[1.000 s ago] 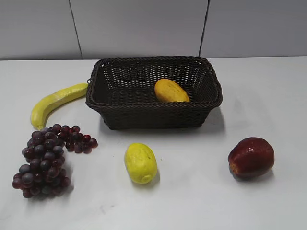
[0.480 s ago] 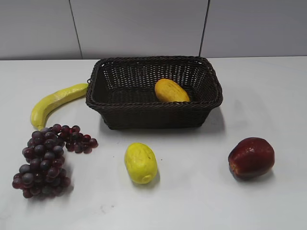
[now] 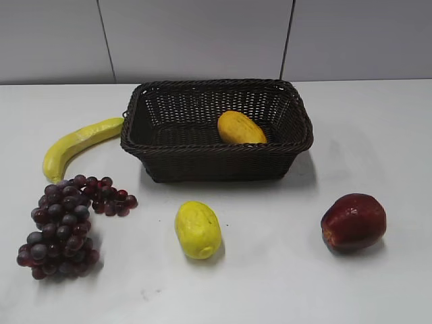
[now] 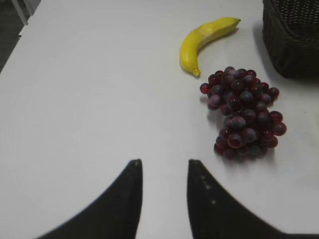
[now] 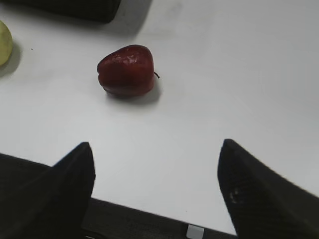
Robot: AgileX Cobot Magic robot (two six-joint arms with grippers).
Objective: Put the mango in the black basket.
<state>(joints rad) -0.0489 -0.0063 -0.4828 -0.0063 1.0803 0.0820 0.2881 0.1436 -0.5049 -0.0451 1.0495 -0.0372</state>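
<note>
No change across the last second: the mango [image 3: 239,127] lies inside the black basket [image 3: 216,164], right of centre. Left end effector [image 4: 162,172] narrow, empty, over bare desk [image 4: 89,99] near the grapes [image 4: 244,112]. Right end effector [image 5: 157,164] wide, empty, near the red apple [image 5: 126,70]. Task judged complete.

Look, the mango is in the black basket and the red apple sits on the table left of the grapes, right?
Not quite. The mango is in the black basket, but the red apple sits on the table far to the right of the grapes, not left. The exterior view shows it.
</note>
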